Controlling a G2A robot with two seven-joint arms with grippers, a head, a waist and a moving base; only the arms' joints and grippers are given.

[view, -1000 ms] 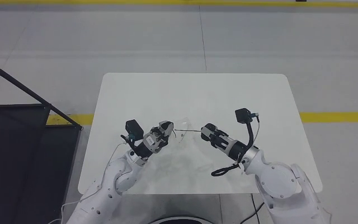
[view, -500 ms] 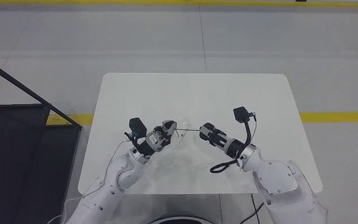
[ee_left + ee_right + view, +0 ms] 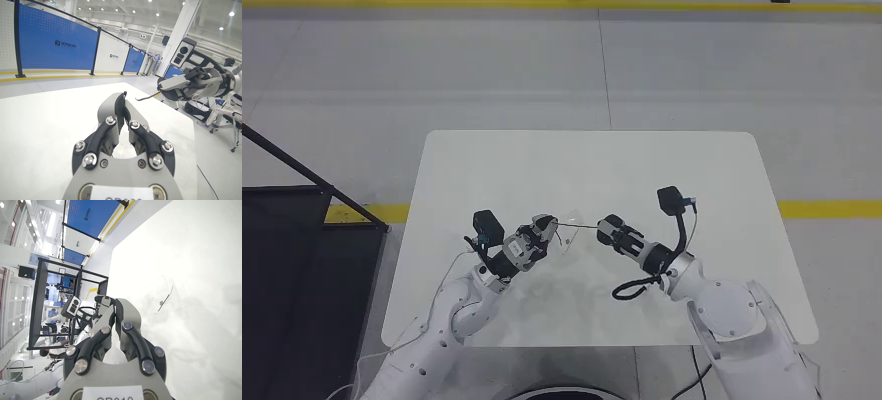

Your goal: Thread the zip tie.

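You have both arms up over the near middle of the white table (image 3: 692,180), their tips facing each other and near one another but apart. Your left gripper (image 3: 541,231) is pinched tight on the zip tie (image 3: 579,231). In its own wrist view the left gripper (image 3: 123,97) has its black pads pressed together on the dark strip, and the tie's small square head (image 3: 125,93) pokes out just past the fingertips. Your right gripper (image 3: 604,227) is likewise clamped on the tie. From the left wrist you see the right gripper (image 3: 159,88) farther off with the thin tail (image 3: 146,97) sticking out of its tip, slightly curved, its free end pointing toward the head and stopping just short of it, not touching. From above, the tie reads as a fine dark line between the two grippers, held above the table surface. You cannot tell how the strip runs between the two grips. In the right wrist view the right gripper (image 3: 115,304) shows its pads closed flat against each other. A clear plastic piece (image 3: 569,222) lies on the table just beyond the gap between the grippers; in the right wrist view that clear piece (image 3: 160,291) has a thin dark line along one edge.
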